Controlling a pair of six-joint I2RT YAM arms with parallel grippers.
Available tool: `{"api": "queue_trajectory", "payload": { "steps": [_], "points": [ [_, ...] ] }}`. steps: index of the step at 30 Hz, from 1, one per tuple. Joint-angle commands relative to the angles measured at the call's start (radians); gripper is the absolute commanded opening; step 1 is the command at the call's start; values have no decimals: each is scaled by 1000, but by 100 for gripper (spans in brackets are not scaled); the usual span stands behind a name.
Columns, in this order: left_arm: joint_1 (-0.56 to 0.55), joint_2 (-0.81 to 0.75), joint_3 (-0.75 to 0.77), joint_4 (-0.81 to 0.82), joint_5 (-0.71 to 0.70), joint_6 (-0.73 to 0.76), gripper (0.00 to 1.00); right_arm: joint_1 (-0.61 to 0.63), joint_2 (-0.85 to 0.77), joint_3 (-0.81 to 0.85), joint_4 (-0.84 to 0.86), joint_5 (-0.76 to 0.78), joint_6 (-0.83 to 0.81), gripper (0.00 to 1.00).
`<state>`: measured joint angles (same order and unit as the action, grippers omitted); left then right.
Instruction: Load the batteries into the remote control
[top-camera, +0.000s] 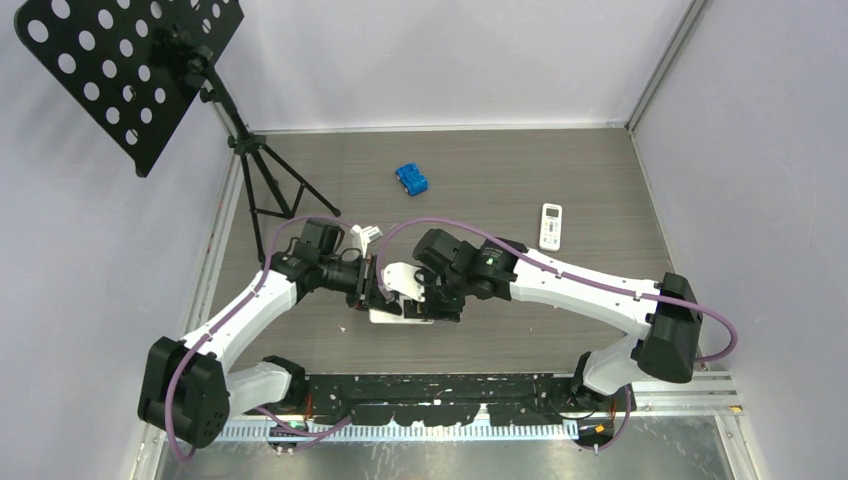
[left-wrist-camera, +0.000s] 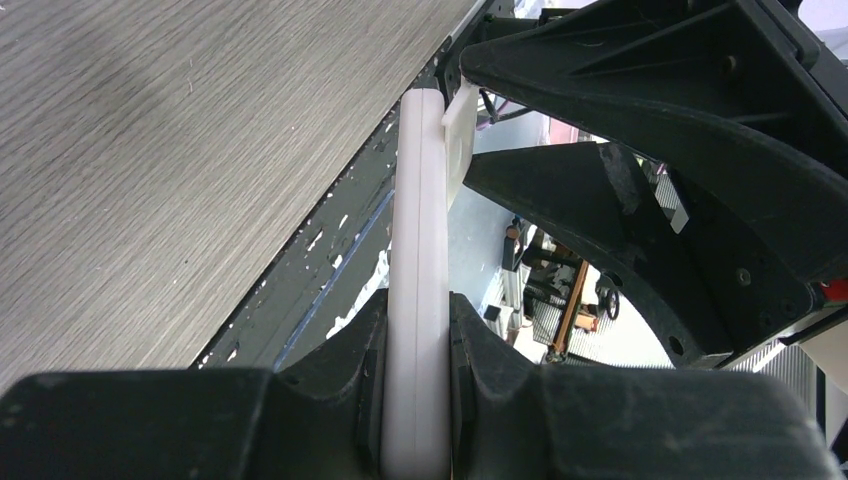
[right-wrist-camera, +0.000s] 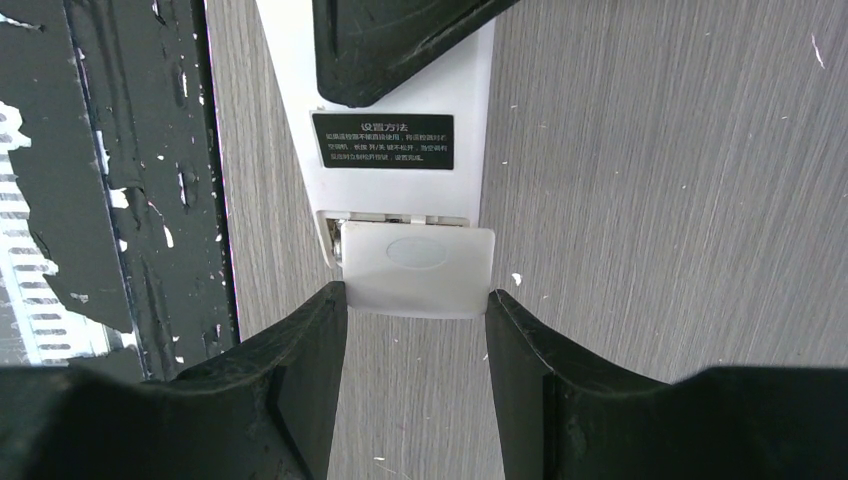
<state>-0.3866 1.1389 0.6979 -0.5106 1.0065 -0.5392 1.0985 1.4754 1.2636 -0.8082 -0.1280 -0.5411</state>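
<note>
Wood-grain tabletop (top-camera: 600, 170) lies under both your arms. Your left gripper (left-wrist-camera: 417, 315) pinches the white remote (left-wrist-camera: 418, 200) edge-on. Your right gripper (right-wrist-camera: 415, 298) squeezes the battery cover (right-wrist-camera: 420, 262), which sits partway off. Only the right wrist view shows the battery compartment (right-wrist-camera: 395, 218), a sliver with unreadable contents. The top view alone shows a second remote (top-camera: 551, 225) and a blue toy car (top-camera: 411, 180).

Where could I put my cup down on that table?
Bare grey wood-grain table between the blue toy car and the small white remote. Crowded mid-table: left gripper clamps the bigger white remote, right gripper its white cover.
</note>
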Motion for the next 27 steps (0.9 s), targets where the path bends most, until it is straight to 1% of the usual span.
{"api": "queue_trajectory", "payload": {
  "steps": [1, 10, 27],
  "points": [
    [-6, -25, 38, 4, 40, 16, 0, 11, 5, 44, -13, 16, -16, 46],
    [-6, -24, 40, 4, 28, 16, 0, 18, 4, 38, -37, 12, -16, 45],
    [-6, -33, 35, 4, 36, 12, 0, 35, 21, 45, -6, 9, -21, 45]
  ]
}}
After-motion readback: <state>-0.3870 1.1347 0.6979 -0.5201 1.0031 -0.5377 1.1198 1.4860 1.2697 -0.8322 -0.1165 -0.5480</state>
